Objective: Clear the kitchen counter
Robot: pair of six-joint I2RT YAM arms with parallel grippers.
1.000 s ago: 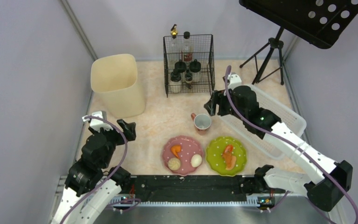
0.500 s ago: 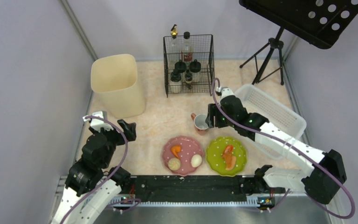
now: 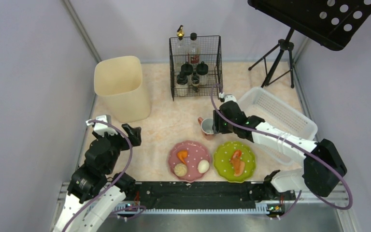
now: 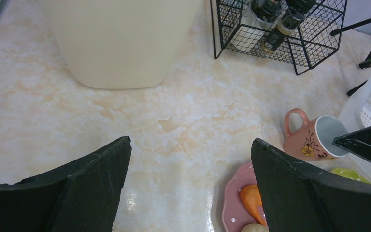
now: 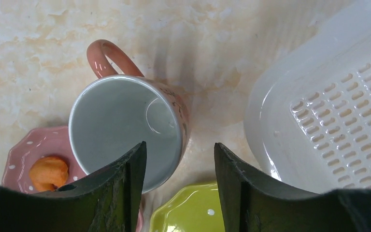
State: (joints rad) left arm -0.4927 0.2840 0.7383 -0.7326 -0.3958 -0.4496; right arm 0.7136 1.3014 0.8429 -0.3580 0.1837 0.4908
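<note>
The kitchen counter (image 3: 169, 121) is beige-pink marbled stone. On it stands a pink mug (image 3: 207, 126) with a white inside, upright, handle to the left. My right gripper (image 3: 216, 125) is open and low at the mug's right side. In the right wrist view the gripper (image 5: 178, 149) straddles the right wall of the mug (image 5: 121, 125), its left finger over the opening and its right finger outside. My left gripper (image 3: 133, 133) is open and empty over bare counter at the left; it also shows in the left wrist view (image 4: 191, 142).
A pink plate (image 3: 193, 147) and a green plate (image 3: 247, 153), both with food pieces, lie near the front. A white slotted basket (image 3: 282, 108) is at the right. A beige bin (image 3: 122, 89) stands back left, a wire rack (image 3: 195, 65) with bottles at the back, and a tripod (image 3: 278, 60) back right.
My right gripper has moved down onto the mug's right side. The left arm has not moved.
</note>
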